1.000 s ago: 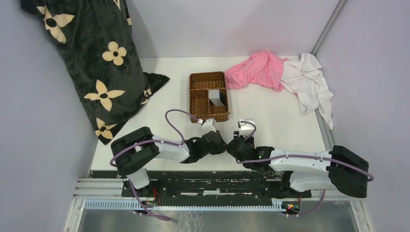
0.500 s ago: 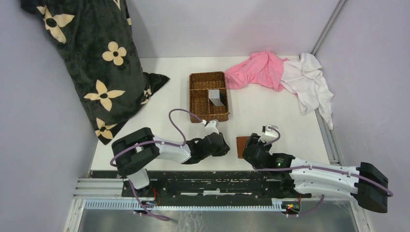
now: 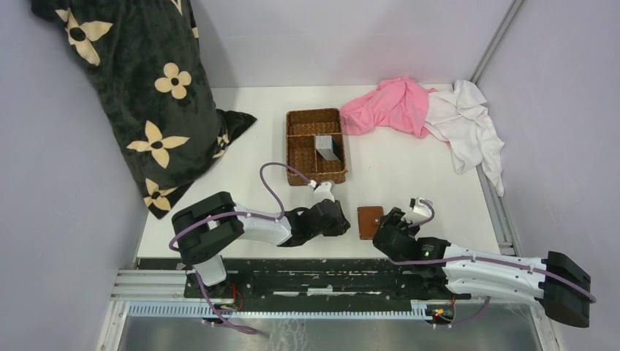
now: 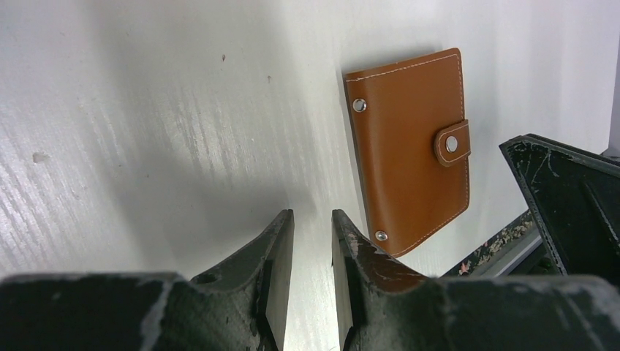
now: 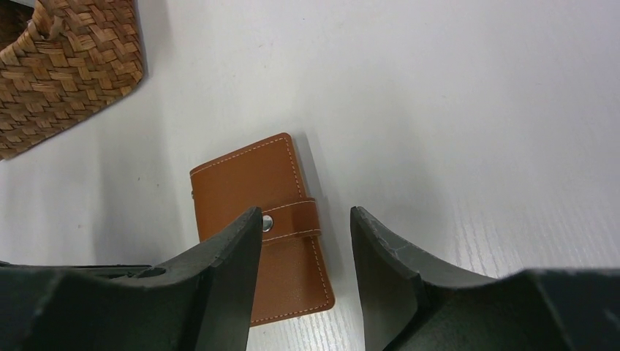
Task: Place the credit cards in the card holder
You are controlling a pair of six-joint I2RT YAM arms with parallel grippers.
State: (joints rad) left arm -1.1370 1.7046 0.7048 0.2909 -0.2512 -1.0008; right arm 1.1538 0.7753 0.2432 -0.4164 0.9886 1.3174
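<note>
Table point(image 3: 409, 175), card holder point(image 3: 370, 221) near front edge

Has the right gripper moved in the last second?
Yes. The right gripper has drawn back rightward and toward the near edge, farther from the wicker basket; the card holder now lies uncovered on the table.

We see the card holder point(image 4: 409, 150) lying closed on the table point(image 4: 146, 110), two o'clock of our narrowly parted left end effector point(image 4: 313, 223).

Smooth tan leather on the card holder point(image 5: 248, 175), pale stitching, shiny metal snaps; rough woven wicker basket point(image 5: 66, 66); matt white desk point(image 5: 475, 110), faintly grained
</note>
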